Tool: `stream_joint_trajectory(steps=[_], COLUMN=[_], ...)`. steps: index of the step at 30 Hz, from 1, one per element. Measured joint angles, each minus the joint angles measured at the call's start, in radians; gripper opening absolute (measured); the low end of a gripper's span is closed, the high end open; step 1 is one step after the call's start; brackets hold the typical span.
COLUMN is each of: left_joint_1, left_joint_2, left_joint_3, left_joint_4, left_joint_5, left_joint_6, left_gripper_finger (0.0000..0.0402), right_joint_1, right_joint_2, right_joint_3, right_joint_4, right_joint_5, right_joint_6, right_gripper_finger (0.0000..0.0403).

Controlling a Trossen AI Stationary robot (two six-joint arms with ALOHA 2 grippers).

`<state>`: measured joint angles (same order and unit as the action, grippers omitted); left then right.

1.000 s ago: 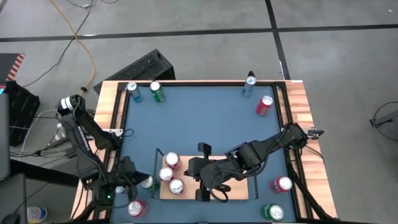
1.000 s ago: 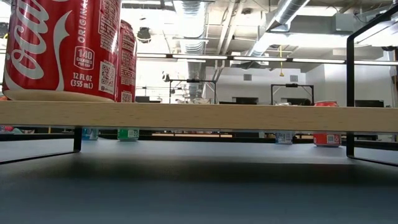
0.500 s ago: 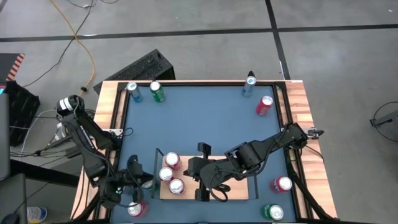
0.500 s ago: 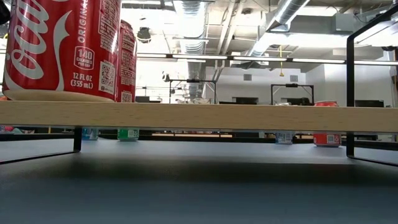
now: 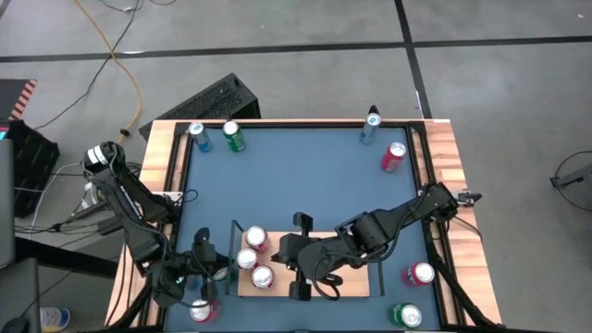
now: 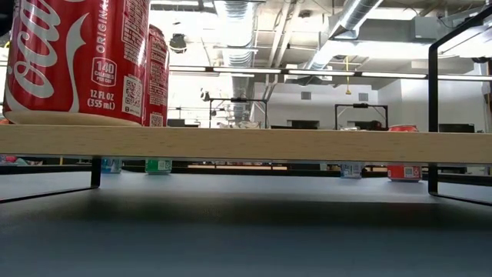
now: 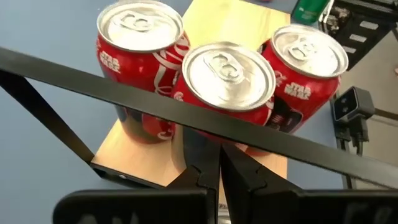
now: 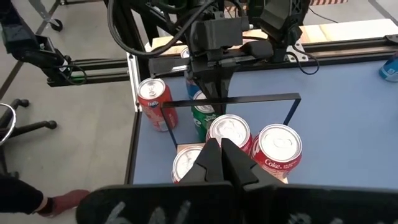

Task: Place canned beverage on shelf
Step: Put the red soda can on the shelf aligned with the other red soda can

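Observation:
The shelf is a light-wood board with black end rails, near the table's front edge. Three red cans stand upright on its left end; the low view shows them on the board. My left gripper is shut, just outside the shelf's left rail, its fingertips reaching up to the rail bar. My right gripper hangs shut, high over the board, pointing at the cans. My left gripper's shut fingertips end right at the shelf's left rail, coming at it slanting down from the table's left. I cannot tell whether they touch the rail.
Outside the rail by my left gripper stand a green can and a red can. More cans stand at the far left, the far right and the near right. The right half of the board is bare.
My left gripper has gone a little toward the table's right, closer to the shelf's left rail, and has rolled about its own pointing line. It stays shut. The cans on the shelf have not moved.

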<state>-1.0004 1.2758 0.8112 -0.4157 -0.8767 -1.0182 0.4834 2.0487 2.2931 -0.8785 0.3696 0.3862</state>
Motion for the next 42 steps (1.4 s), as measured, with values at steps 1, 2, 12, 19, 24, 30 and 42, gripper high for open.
stream_joint_trajectory(steps=[1,2,12,19,24,30,42], left_joint_1=[0.0,0.0,0.0,0.004,0.004,0.007,0.064], left_joint_2=[0.0,0.0,0.0,0.0,-0.008,-0.027,-0.041], left_joint_3=[0.0,0.0,0.0,-0.025,-0.101,-0.114,-0.114], left_joint_4=[0.002,0.004,0.044,0.109,0.254,0.258,0.268], left_joint_5=[-0.001,-0.001,0.019,0.036,0.064,0.059,0.16], left_joint_6=[-0.003,-0.003,0.047,0.082,0.081,0.085,0.169], left_gripper_finger=[0.0,0.0,0.0,0.0,0.0,0.0,0.0], right_joint_1=[0.001,0.004,0.023,0.028,0.032,0.055,0.069], right_joint_2=[0.0,0.0,0.004,0.002,0.002,0.002,0.139], right_joint_3=[-0.013,-0.025,-0.096,-0.097,-0.111,-0.111,-0.112], right_joint_4=[0.004,0.002,0.015,0.008,-0.01,-0.031,-0.033], right_joint_5=[0.0,0.0,-0.001,-0.001,0.001,0.059,0.02], right_joint_6=[0.002,0.01,0.075,0.088,0.14,0.169,0.236], right_gripper_finger=[0.0,0.0,0.0,0.0,0.0,0.0,0.0])
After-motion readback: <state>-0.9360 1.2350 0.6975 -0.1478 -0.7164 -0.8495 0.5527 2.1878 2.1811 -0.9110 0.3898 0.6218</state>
